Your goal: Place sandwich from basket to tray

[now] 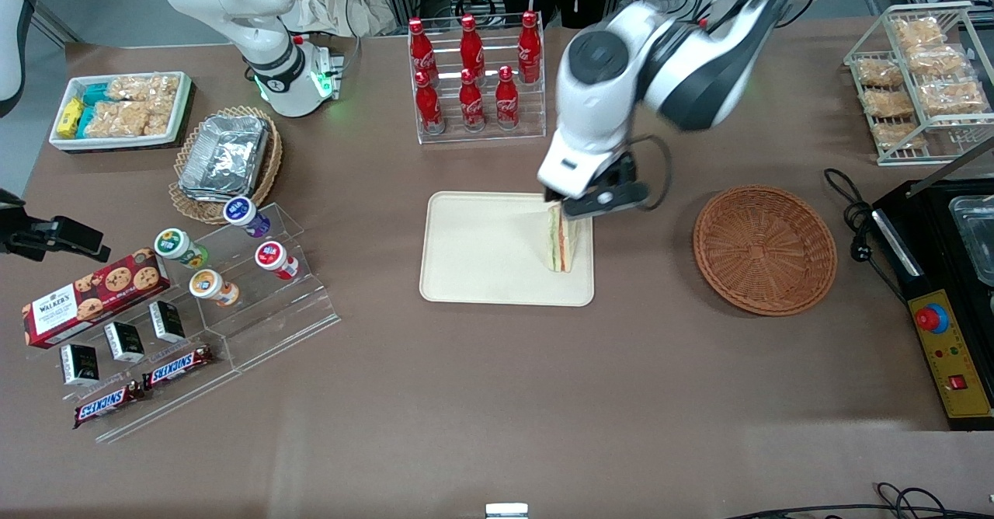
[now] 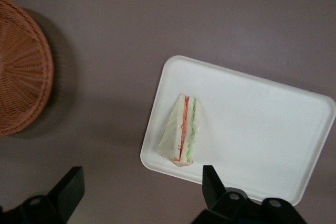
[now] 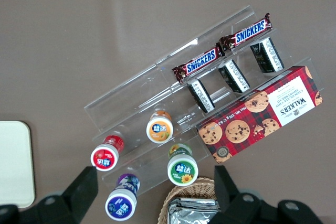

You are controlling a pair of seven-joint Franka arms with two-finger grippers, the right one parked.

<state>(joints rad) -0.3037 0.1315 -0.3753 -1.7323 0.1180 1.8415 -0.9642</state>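
Now the sandwich (image 1: 561,237) lies on the tray (image 1: 481,247) by its edge nearest the basket (image 1: 765,249), which sits at 3 o'clock from the tray. Above it, the gripper (image 2: 142,190) hangs with fingers spread apart, holding nothing.

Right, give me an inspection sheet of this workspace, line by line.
Surface: brown table, one level top.
Sandwich: lying on the tray, near its edge toward the working arm's end.
Basket: holds nothing, beside the tray.
Clutter: cola bottles in a clear rack, foil containers in a tan basket, chewing-gum bottles and Snickers bars on a clear stand, cookie box, snack bin, wire rack of snack bags.
Gripper: open, above the tray's edge, clear of the sandwich.
Cables: black cord beside the black appliance.
Surroundings: more cables on the floor.
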